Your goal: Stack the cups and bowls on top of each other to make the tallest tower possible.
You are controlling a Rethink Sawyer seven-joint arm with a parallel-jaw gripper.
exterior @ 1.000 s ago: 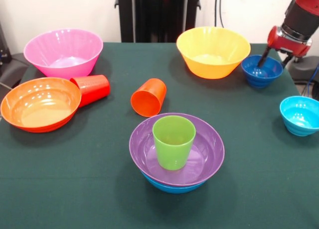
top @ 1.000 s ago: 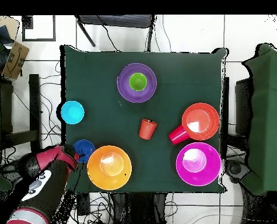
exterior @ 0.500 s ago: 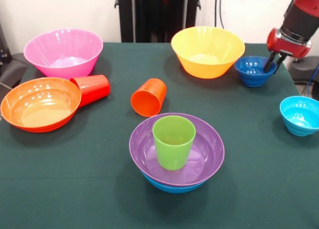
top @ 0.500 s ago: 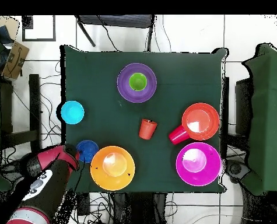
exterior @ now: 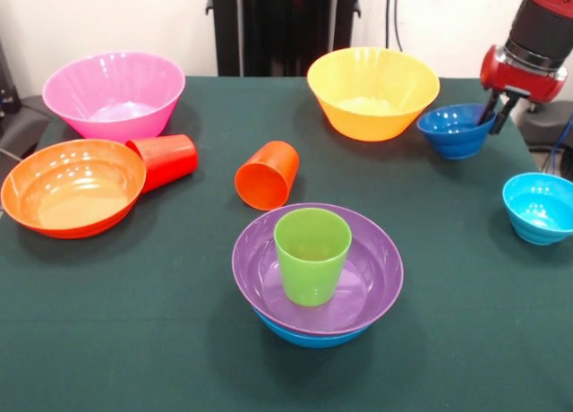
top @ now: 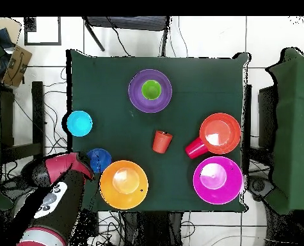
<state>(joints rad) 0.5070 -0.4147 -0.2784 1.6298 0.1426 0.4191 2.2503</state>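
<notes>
Green cloth [exterior: 134,340] covers the table. Tower [exterior: 315,269] sits at its middle: blue bowl mostly hidden under the purple bowl [exterior: 372,278], green cup [exterior: 312,253] upright inside. Gripper [exterior: 495,110] pinches the right rim of the dark blue bowl [exterior: 450,130], tilted beside the yellow bowl [exterior: 372,94], well behind the tower; fingertips partly hidden.

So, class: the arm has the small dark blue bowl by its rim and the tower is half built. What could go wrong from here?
The gripper pinches only one edge of the small dark blue bowl, which looks tilted, so it may slip free. That bowl also touches the yellow bowl and could drag it. The green cup offers a narrow perch inside the purple bowl.
</notes>
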